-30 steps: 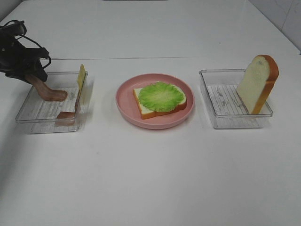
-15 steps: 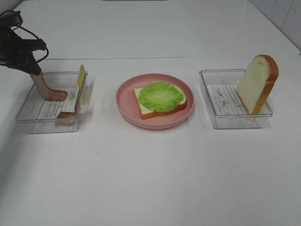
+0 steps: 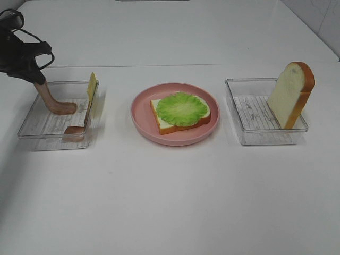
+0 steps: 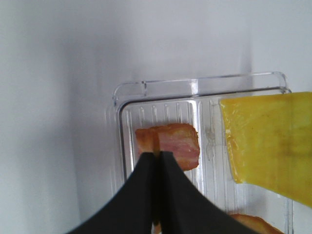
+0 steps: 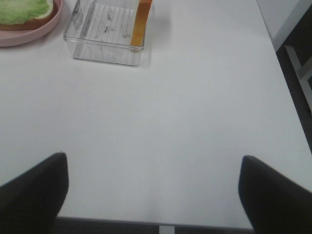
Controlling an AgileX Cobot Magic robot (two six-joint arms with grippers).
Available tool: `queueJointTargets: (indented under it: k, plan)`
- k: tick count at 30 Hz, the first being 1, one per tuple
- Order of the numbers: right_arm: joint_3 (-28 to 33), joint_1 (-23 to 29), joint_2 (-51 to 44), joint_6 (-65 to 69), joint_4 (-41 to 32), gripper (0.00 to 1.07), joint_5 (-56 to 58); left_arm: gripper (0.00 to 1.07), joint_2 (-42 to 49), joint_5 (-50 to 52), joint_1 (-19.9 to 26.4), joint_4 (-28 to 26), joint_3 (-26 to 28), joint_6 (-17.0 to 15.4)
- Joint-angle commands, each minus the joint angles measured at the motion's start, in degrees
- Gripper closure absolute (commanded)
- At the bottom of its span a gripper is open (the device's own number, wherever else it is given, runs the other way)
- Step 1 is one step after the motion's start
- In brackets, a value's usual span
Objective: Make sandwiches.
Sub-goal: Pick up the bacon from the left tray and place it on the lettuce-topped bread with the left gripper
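My left gripper [image 3: 35, 78] is shut on the top end of a brown-pink bacon strip [image 3: 53, 103], which hangs down into the left clear tray [image 3: 32, 127] with its lower end on the tray floor. In the left wrist view the black fingers [image 4: 141, 190] pinch the bacon [image 4: 173, 148]. A yellow cheese square [image 3: 92, 87] leans upright at the tray's right wall, and it also shows in the left wrist view [image 4: 268, 141]. A bread slice [image 3: 162, 122] topped with green lettuce [image 3: 182, 108] lies on the pink plate [image 3: 141, 119]. My right gripper [image 5: 151, 190] is open over bare table.
A second bacon piece [image 3: 74, 130] lies at the front of the left tray. The right clear tray [image 3: 249, 133] holds one upright bread slice [image 3: 289, 93], which also shows in the right wrist view [image 5: 141, 22]. The table's right edge [image 5: 287, 73] is close by.
My left gripper has risen and shifted slightly back and left with the bacon strip, pulling it more upright. The strip's lower end stays on the tray floor.
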State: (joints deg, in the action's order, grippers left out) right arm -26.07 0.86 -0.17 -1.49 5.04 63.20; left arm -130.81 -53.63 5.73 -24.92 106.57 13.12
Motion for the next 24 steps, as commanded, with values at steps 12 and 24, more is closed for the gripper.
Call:
queueJointTargets:
  k: [12, 24]
  plan:
    - [0.2, -0.3, -1.9, -0.2, -0.1, 0.16, -0.3, 1.07, 9.6, -2.0, -3.3, 0.9, 5.6, -2.9]
    - [0.2, -0.3, -1.9, -0.1, -0.1, 0.16, -0.3, 1.07, 10.6, -3.8, -12.5, 1.5, 15.6, -8.6]
